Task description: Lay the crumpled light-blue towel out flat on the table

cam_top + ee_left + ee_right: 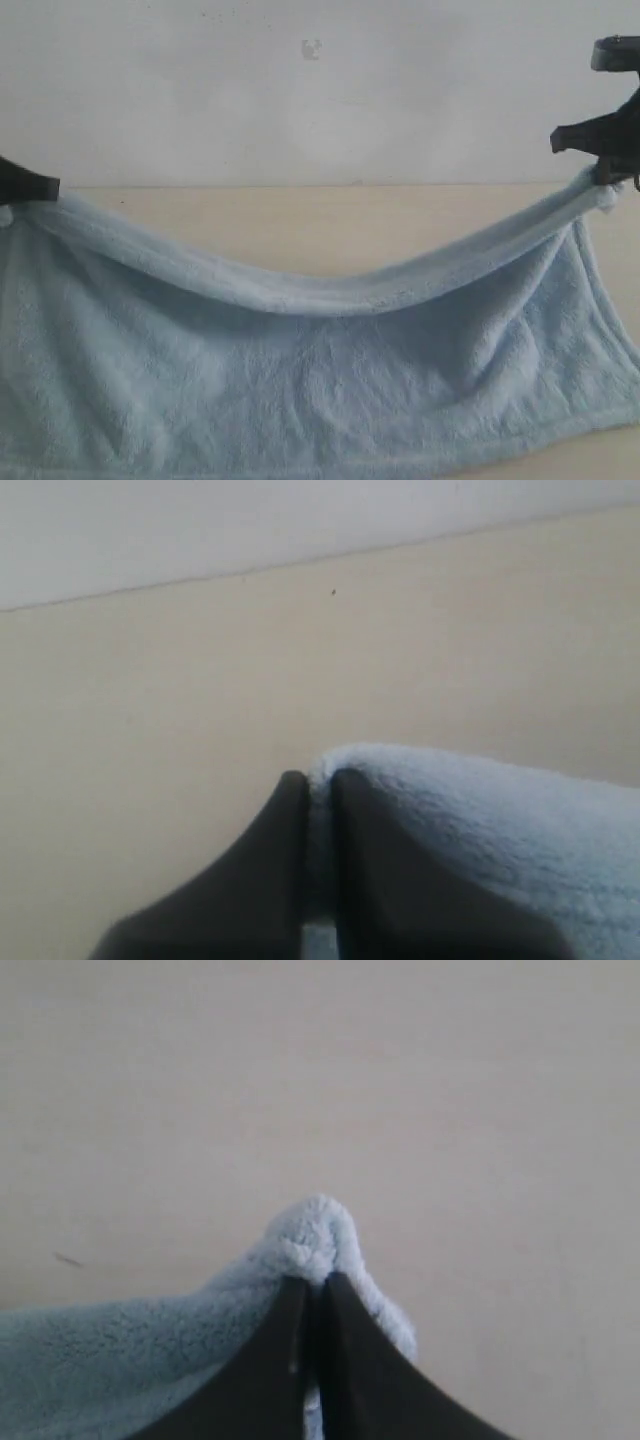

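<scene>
Status: towel hangs as a sheet between the two arms, held up by its upper corners. The left gripper sits at the left edge of the exterior view. The right gripper sits at the right edge, a bit higher.

Both are pinched narrow on cloth. In the left wrist view the dark fingers are nearly together with a thin fold of terry between them. The right wrist view shows the same, with a small nub of towel poking out past the tips.

Edges:
- Top edge sags in a shallow curve, lowest around mid-span, and is rolled into a thick lip. Not taut.
- Right side edge drops steeply from the right gripper, then flares outward toward the lower right.
- Left side edge runs out of frame, so I can't see it.
- Bottom hem is visible at lower right, with the table showing just beyond it. I can't tell whether it touches there.
- The cloth face has soft folds fanning down from the right corner.

Room:
- Beige table surface shows behind the towel across the full width, up to the wall.
- Both wrist views show plain table beyond the fingertips.
- The left wrist view also shows the wall line and a small dark speck near it.
</scene>
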`<state>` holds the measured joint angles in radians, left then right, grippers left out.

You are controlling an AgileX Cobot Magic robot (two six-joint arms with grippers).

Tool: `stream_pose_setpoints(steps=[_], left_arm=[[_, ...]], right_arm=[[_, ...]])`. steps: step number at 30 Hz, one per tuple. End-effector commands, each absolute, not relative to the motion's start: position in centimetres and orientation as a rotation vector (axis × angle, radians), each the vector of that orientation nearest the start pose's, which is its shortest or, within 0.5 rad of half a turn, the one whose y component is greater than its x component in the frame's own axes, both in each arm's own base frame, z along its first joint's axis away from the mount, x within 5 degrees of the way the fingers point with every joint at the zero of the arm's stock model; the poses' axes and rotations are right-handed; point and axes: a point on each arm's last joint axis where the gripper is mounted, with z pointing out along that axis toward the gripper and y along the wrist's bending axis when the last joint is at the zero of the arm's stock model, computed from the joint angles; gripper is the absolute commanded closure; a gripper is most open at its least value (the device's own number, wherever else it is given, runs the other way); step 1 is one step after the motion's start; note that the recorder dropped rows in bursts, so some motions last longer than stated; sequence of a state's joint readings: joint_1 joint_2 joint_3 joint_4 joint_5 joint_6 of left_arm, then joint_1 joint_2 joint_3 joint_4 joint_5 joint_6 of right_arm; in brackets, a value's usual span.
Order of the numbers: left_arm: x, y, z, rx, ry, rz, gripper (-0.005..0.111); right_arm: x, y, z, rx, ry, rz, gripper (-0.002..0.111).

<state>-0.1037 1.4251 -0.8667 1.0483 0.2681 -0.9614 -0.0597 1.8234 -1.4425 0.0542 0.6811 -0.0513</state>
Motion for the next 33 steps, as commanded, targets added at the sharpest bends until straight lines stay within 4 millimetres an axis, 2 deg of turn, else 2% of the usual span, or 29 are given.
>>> stream_pose_setpoints(steps=[1, 4, 5, 6, 9, 11, 13, 16, 20, 23, 26, 28, 31, 33], left_arm=[[34.4, -0.1, 26.4, 0.021, 2.109, 0.124, 0.08], [35.5, 0.5, 27.4, -0.021, 2.084, 0.148, 0.045], [35.7, 0.7, 27.9, -0.049, 2.079, 0.171, 0.036], [35.7, 1.1, 28.5, -0.085, 2.079, 0.211, 0.031], [35.0, 2.1, 29.5, -0.171, 2.091, 0.314, 0.029], [34.1, 2.3, 29.6, -0.213, 2.102, 0.324, 0.031], [33.0, 2.1, 29.3, -0.224, 2.127, 0.298, 0.039], [31.0, 1.4, 27.7, -0.201, 2.216, 0.239, 0.06], [28.5, -0.1, 25.0, -0.058, 2.374, 0.198, 0.086], [27.0, -0.8, 23.9, 0.0, 2.446, 0.158, 0.1], [26.2, -1.1, 23.6, -0.019, 2.475, 0.118, 0.103], [25.7, -1.3, 23.4, -0.023, 2.534, 0.086, 0.103], [25.0, -2.0, 23.0, 0.032, 2.617, 0.003, 0.103], [24.8, -2.4, 22.9, 0.094, 2.641, -0.04, 0.103]], right_arm=[[44.3, -1.4, 26.7, -0.027, 2.53, 0.142, 0.081], [45.6, -1.3, 28.1, -0.014, 2.462, 0.163, 0.037], [45.8, -1.3, 28.7, -0.011, 2.433, 0.159, 0.027], [45.8, -1.3, 29.4, -0.014, 2.408, 0.154, 0.027], [45.3, -1.3, 30.7, -0.026, 2.383, 0.149, 0.046], [44.7, -1.2, 30.9, -0.046, 2.409, 0.151, 0.062], [44.0, -1.1, 30.9, -0.076, 2.441, 0.15, 0.079], [42.6, -1.1, 29.8, -0.135, 2.5, 0.137, 0.107], [40.4, -1.2, 27.2, -0.16, 2.6, 0.097, 0.108], [38.6, -1.4, 25.1, -0.171, 2.659, 0.069, 0.108], [37.0, -1.4, 23.2, -0.168, 2.695, 0.058, 0.108], [35.7, -1.4, 21.1, -0.157, 2.724, 0.058, 0.108], [34.0, -1.5, 17.9, -0.14, 2.74, 0.029, 0.108], [33.4, -1.5, 16.9, -0.133, 2.732, 0.019, 0.108]])
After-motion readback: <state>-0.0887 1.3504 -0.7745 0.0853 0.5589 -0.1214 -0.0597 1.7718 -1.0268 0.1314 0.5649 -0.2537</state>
